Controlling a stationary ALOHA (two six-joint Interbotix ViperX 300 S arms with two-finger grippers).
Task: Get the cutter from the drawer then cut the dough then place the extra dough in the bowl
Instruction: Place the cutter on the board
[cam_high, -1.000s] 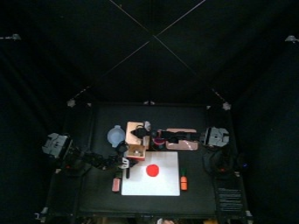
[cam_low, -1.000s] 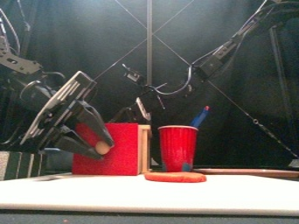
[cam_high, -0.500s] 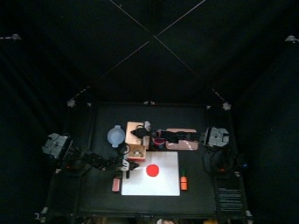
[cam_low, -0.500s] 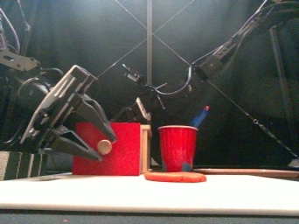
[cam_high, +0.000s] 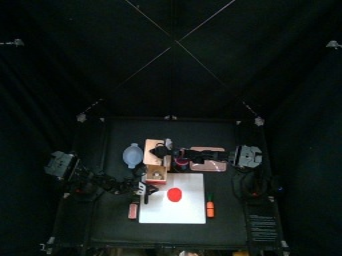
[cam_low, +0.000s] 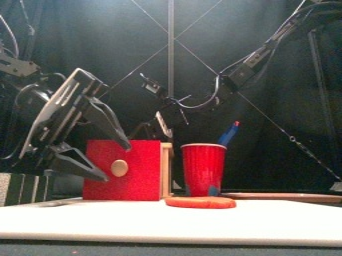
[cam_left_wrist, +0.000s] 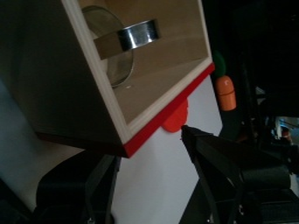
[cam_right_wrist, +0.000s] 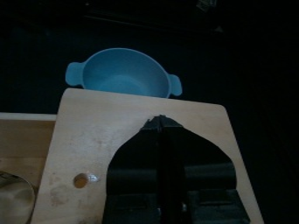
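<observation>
The pale wooden box (cam_right_wrist: 70, 149) stands behind the white cutting board (cam_low: 171, 222). Its red drawer front (cam_low: 123, 171) is pulled out. In the left wrist view the metal cutter (cam_left_wrist: 138, 35) lies inside the open drawer (cam_left_wrist: 152, 79). My left gripper (cam_low: 96, 150) is open just in front of the tan knob (cam_left_wrist: 176, 118), without touching it. My right gripper (cam_right_wrist: 162, 122) is shut, its tip on the box top, with the blue-grey bowl (cam_right_wrist: 126, 74) beyond it. A flat red dough disc (cam_low: 201, 202) lies on the board.
A red cup (cam_low: 203, 168) with a blue toy knife (cam_low: 230, 132) stands to the right of the box. A pinkish toy (cam_left_wrist: 225, 90) lies at the board's left edge, and an orange carrot toy (cam_high: 209, 208) on its right side.
My left gripper has let go of the drawer knob: its jaws spread wide and drew back a little. The right arm has not moved.
</observation>
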